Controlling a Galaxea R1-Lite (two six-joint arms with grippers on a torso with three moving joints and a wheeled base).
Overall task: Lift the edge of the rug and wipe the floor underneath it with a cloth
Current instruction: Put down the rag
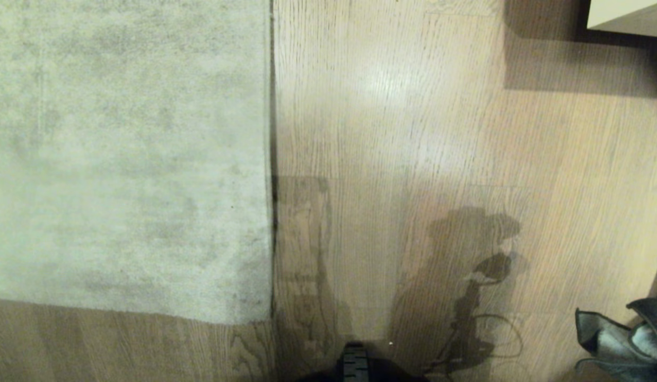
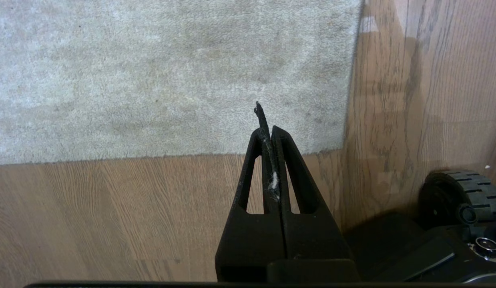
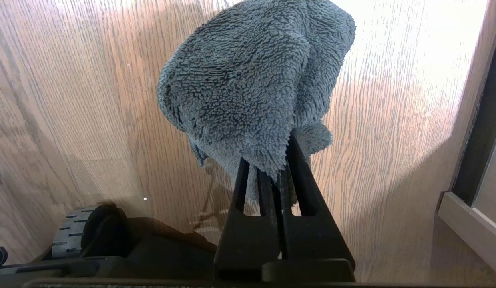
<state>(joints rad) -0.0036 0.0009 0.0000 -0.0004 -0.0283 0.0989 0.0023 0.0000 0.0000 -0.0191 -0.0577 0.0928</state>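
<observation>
A: What are the jaws doing?

B: The right gripper (image 3: 280,170) has its jaws clamped on the cloth (image 3: 252,88), a dark grey-blue fuzzy rag that bunches up in a rounded lump past the tips, with a loose flap hanging at one side. It hangs above the floor (image 3: 91,80), clear of it. The left gripper (image 2: 268,134) has its jaws pressed together on a thin black stick-like piece that juts out past the tips, with a wisp of white fluff on it.

A: And the rug?

B: The left gripper's tips point at the corner of it. The rug edge (image 1: 270,159) runs straight up the head view, thin and dark along the seam, and turns a square corner (image 1: 267,317) low down. It lies flat on the planks. The pile is short, pale grey-beige, mottled with darker patches.

A: The floor?

B: Light brown wood-grain planks with a soft sheen, a bright glare patch (image 1: 386,85) beside the rug edge. The cloth also shows at the head view's lower right corner (image 1: 625,339), well apart from the rug.

A: Anything else?

B: A black ridged wheel (image 2: 468,192) of the base near the left gripper.
</observation>
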